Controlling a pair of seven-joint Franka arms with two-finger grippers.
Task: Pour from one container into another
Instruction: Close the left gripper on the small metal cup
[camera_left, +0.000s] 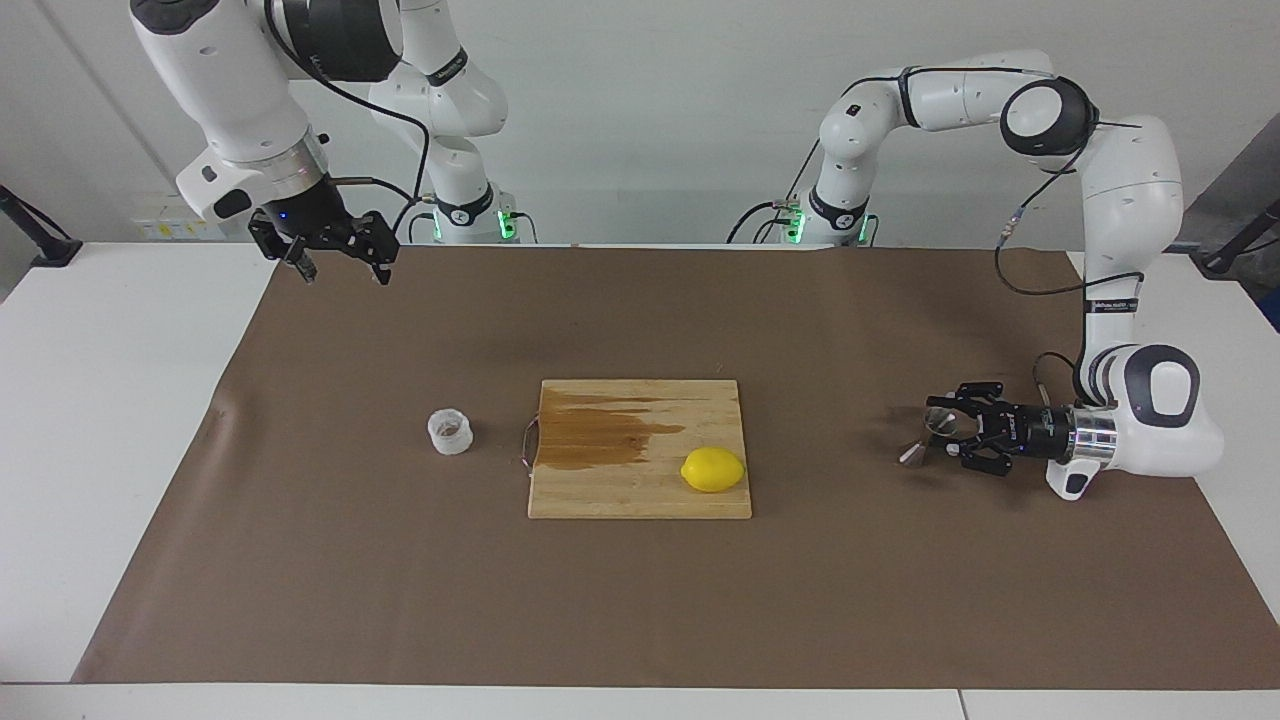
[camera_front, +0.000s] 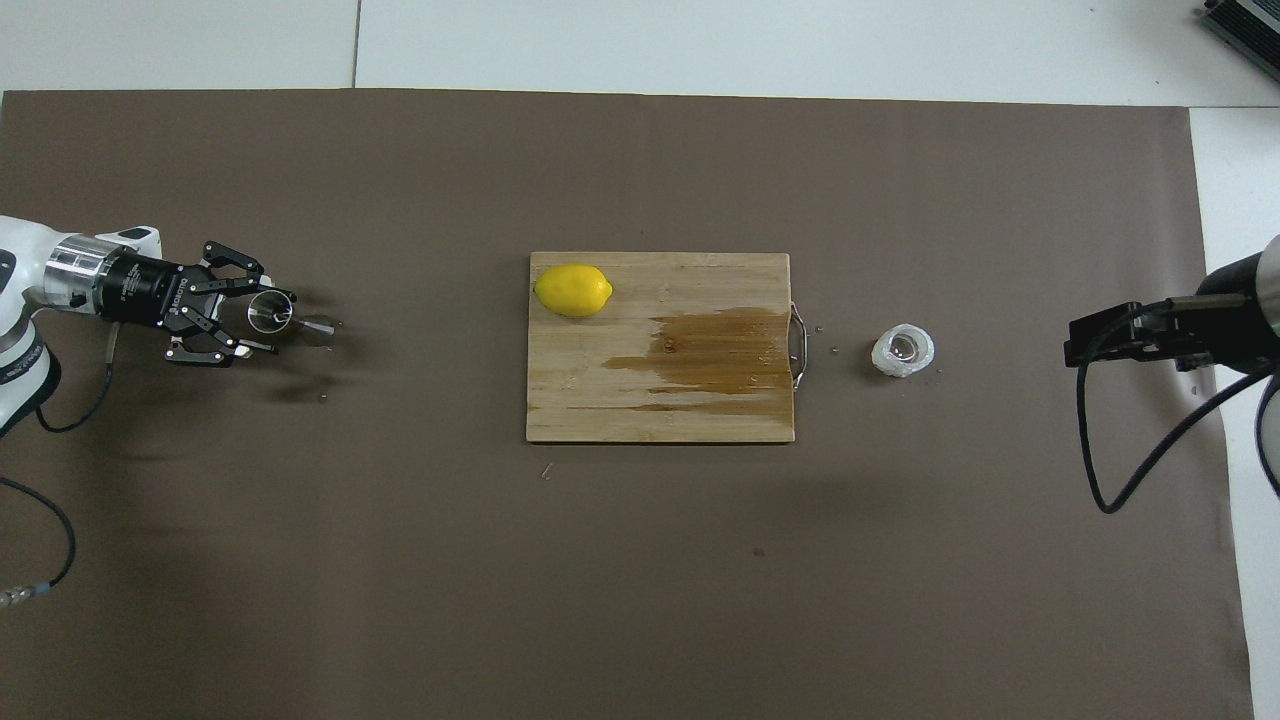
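no readable writing is seen. the steel jigger (camera_left: 928, 437) is framed between the left gripper (camera_left: 945, 437) jaws; a pinch cannot be told. the right gripper (camera_left: 340, 262) jaws are spread.

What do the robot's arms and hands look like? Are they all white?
Mostly. Both arms are chunky glossy white tubes with round black joints, and green lights glow at their bases. Thin black cables loop along them. A silver ring joins each wrist to a black metal gripper: the left gripper and the right gripper.

Left gripper (camera_left: 943, 436) low at the left arm's end, wrist horizontal, fingers around something small. Right gripper (camera_left: 340, 260) raised at the right arm's end, pointing down, jaws apart, waiting.
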